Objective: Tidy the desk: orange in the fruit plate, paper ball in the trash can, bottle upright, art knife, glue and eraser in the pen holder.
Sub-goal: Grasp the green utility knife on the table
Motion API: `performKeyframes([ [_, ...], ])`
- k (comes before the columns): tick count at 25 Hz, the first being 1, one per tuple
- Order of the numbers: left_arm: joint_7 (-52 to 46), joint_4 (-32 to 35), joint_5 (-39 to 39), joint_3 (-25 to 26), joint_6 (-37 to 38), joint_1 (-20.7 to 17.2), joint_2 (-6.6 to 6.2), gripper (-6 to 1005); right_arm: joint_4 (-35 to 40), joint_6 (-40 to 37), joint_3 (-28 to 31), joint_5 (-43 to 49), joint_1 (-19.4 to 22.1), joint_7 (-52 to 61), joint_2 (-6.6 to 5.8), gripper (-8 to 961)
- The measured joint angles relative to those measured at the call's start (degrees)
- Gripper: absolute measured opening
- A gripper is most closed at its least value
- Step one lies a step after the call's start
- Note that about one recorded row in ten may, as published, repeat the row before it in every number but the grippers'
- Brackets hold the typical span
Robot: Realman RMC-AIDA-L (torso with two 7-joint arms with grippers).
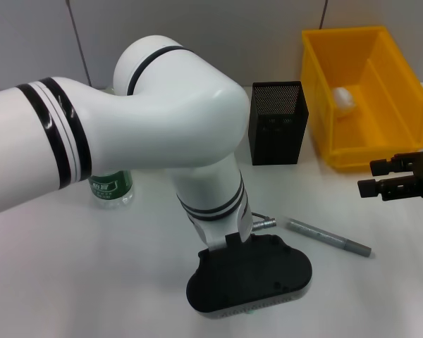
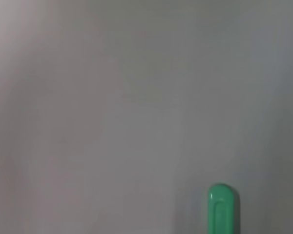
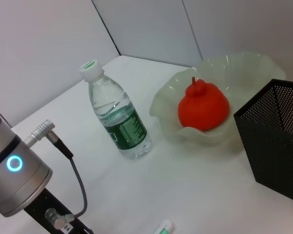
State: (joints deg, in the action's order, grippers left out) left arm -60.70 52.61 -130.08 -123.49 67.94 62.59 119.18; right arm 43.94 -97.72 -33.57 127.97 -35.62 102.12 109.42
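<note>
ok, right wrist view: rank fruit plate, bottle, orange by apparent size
1. fruit plate, widest, though partly hidden behind the pen holder
2. bottle, nearer the camera, so its rank is less sure
3. orange, smallest, in the plate

In the head view, left arm hides most of the bottle (image 1: 111, 189); left hand in view.

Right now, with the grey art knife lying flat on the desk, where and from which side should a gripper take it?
Probably mid-handle, from straight above: the art knife lies flat and slim on the table, long sides free, so fingers should close across its width.
</note>
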Motion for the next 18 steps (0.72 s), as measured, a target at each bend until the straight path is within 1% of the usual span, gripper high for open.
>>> performKeyframes([
  [18,-0.28,-0.46,0.34,0.04,0.32,0.88,0.00,313,0.00,-0.29,0.00,0.10,-0.07,0.01,-0.26,775],
])
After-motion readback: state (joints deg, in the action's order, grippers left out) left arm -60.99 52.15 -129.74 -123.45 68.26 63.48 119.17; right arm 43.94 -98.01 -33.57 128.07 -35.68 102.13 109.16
